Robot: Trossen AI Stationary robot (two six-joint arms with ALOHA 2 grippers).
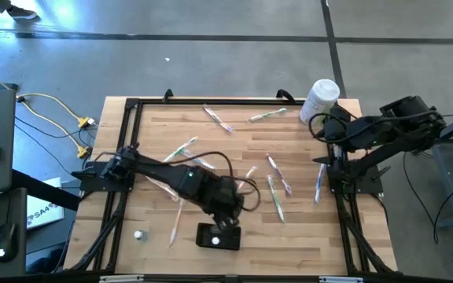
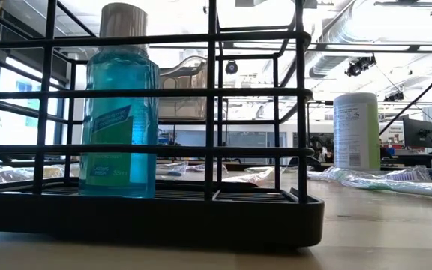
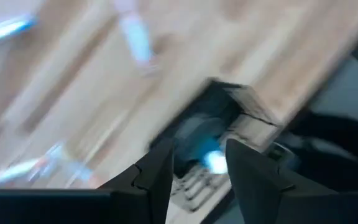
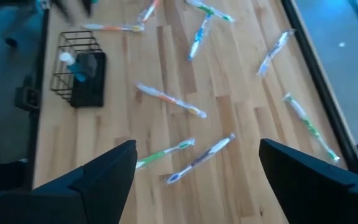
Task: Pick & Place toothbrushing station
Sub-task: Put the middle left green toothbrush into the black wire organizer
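**Sitting near the front edge: the black wire toothbrushing station**

Resting on the pale wooden-plank desk (image 1: 305, 228) close to the middle of its front edge, the toothbrushing station (image 1: 218, 237) is a low, dark black rectangular holder. The low view shows it up close: a solid black tray base with slotted flooring, and above it a cage of thin black wire bars (image 2: 216, 94) dividing it into compartments. In one compartment a translucent blue mouthwash bottle with a grey cap (image 2: 118, 112) stands upright. The right wrist view shows the same black cage with the blue bottle inside it (image 4: 79, 68), near a desk edge.

The left end effector (image 1: 228, 220) hangs directly over the station, well above it and not touching it; in the left wrist view its two dark fingers (image 3: 157, 177) stand moderately apart with the station's base and a blue glint between and beyond them. They hold nothing.

The right end effector (image 4: 194, 171) is parked at the right edge of the desk, near the far right corner, with its fingers spread wide and nothing between them.

Wrapped toothbrushes in clear plastic sleeves (image 1: 276, 196) lie scattered over the desk's middle and far part. A tall white cylindrical container (image 1: 319, 101) stands at the far right corner.
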